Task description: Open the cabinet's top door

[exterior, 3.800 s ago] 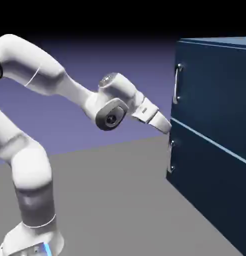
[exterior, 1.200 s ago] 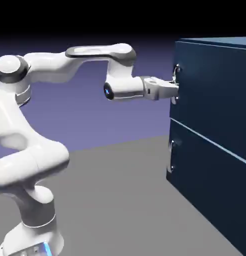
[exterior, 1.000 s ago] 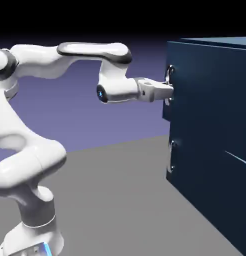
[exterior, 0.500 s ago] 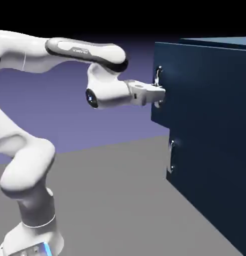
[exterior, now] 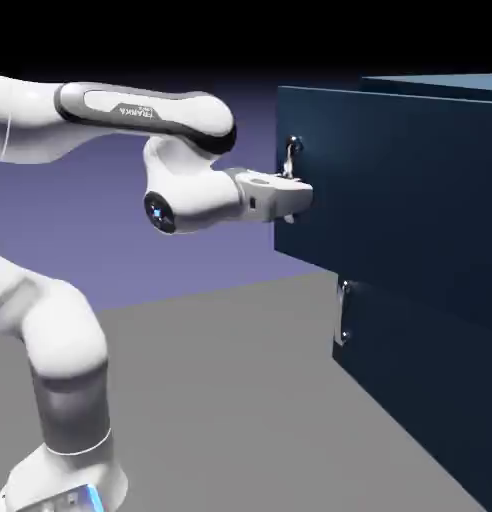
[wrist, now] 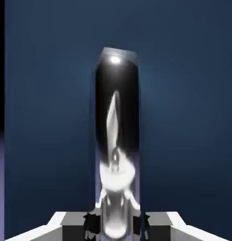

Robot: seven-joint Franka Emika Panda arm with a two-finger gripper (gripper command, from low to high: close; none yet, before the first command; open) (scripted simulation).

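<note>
- Your gripper (exterior: pixel 293 197) is clamped on the silver handle (exterior: pixel 290 165) of the top door (exterior: pixel 390 190); in the hand view that handle (wrist: pixel 116 141) fills the gap between the fingertips (wrist: pixel 92 225), a shiny bar running straight ahead of the hand.
- The top door already stands out from the cabinet (exterior: pixel 430 400): its handle edge, right at your gripper, sits clearly forward of the lower door (exterior: pixel 410 380), whose own lower handle (exterior: pixel 342 312) hangs below and beyond the gripper, back toward the cabinet.
- By my reading you are well into the pull but not done. The panel is out by a good margin, yet how much travel remains cannot be told from these pictures, so judge the task as partly complete.
- What is left, as I see it: carry on drawing the handle toward the arm's side until the door is plainly open.
- The exterior view gives you the gap between the top door and the cabinet front, plus the arm's (exterior: pixel 140 105) posture behind the gripper; the hand view shows none of that.
- The hand view gives you the grip itself: the bar centred between the fingers, navy panel (wrist: pixel 184 94) directly behind it. From outside, the fingers are too small for you to check that.
</note>
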